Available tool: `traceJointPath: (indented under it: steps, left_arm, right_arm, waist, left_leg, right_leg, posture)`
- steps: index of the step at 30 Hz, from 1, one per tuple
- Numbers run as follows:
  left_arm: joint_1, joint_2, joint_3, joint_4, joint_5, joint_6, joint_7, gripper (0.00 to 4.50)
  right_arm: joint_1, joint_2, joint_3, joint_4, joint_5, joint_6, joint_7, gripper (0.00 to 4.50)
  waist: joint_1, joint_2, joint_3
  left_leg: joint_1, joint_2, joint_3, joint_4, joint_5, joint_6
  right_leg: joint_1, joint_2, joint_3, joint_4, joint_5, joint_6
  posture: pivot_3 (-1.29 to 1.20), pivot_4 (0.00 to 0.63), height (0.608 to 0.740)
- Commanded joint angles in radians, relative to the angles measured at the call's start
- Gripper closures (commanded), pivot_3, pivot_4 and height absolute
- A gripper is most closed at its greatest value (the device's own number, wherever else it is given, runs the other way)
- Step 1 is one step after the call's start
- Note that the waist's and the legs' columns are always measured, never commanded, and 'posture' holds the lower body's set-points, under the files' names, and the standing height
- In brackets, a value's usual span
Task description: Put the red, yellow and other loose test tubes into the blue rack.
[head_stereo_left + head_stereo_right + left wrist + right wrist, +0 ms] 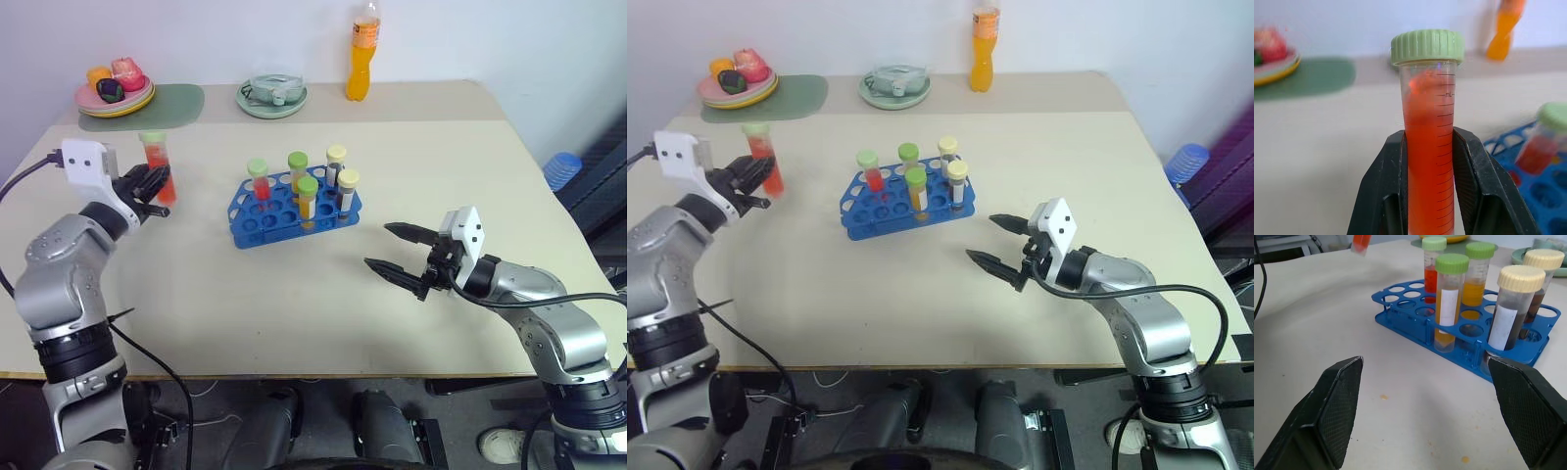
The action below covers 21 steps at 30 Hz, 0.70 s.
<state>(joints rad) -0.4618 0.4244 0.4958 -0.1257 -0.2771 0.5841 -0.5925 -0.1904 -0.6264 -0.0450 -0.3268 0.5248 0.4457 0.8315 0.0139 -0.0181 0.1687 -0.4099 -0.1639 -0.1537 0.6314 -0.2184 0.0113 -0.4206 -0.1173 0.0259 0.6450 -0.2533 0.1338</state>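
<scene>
left gripper: clamping the red tube upright
right gripper: hanging wide open, empty
risk: tube's bottom catching the blue rack rim, tipping its neighbours

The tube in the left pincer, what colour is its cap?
Pale green, on the red tube; the left wrist view shows it best.
</scene>
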Motion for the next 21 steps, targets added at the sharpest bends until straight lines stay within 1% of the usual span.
traceJointPath:
  steps: [1,3,6,14,17,21]
  left_arm:
    - [0.022,-0.011,-0.027,-0.042,-0.058,-0.207,-0.069,3.84]
    - [0.038,-0.02,-0.054,-0.026,-0.069,-0.284,-0.094,3.84]
    - [0.034,-0.032,-0.079,0.0,-0.087,-0.345,-0.092,3.84]
    - [0.005,-0.036,-0.149,0.088,-0.124,-0.42,-0.108,3.84]
    - [0.005,-0.045,-0.188,0.097,-0.121,-0.447,-0.12,3.84]
    - [0.008,-0.089,-0.266,0.126,-0.087,-0.533,-0.123,3.84]
  right_arm:
    - [0.003,-0.012,-0.041,-0.026,0.002,-0.016,-0.004,0.31]
    - [0.016,-0.017,-0.054,-0.038,0.002,-0.014,-0.01,0.31]
    - [0.036,-0.025,-0.072,-0.057,0.005,-0.008,-0.018,0.31]
    - [0.082,-0.04,-0.118,-0.11,0.013,0.01,-0.048,0.31]
    - [0.089,-0.036,-0.12,-0.123,0.014,0.016,-0.061,0.31]
    - [0.099,-0.03,-0.12,-0.152,0.021,0.033,-0.082,0.31]
  waist:
    - [-0.001,0.0,0.0]
    - [-0.001,0.0,0.0]
    - [-0.001,0.0,0.0]
    - [-0.001,0.0,0.0]
    - [-0.001,0.0,0.0]
    - [0.0,0.0,0.0]
  left_leg:
    - [0.0,0.0,0.0,0.0,0.0,0.0]
    - [0.0,0.0,0.0,0.0,-0.002,0.003]
    - [0.0,0.0,0.0,0.0,-0.002,0.004]
    - [0.0,0.0,0.0,0.0,-0.002,0.004]
    - [0.0,0.0,0.0,0.0,-0.002,0.005]
    - [0.0,0.0,0.001,0.0,-0.003,0.005]
  right_leg:
    - [0.0,0.0,0.0,0.0,0.0,0.0]
    - [0.0,0.0,0.0,0.0,0.0,0.0]
    - [0.0,0.0,0.0,0.0,0.0,0.0]
    - [0.0,0.0,0.0,0.0,0.0,0.0]
    - [0.0,0.0,0.0,0.0,0.0,0.0]
    - [0.0,0.0,0.0,0.0,0.0,0.0]
  posture:
    - [0.0,0.15,0.74]
    - [0.0,0.15,0.74]
    - [0.0,0.15,0.74]
    - [0.0,0.15,0.74]
    - [0.0,0.15,0.74]
    - [0.0,0.15,0.74]
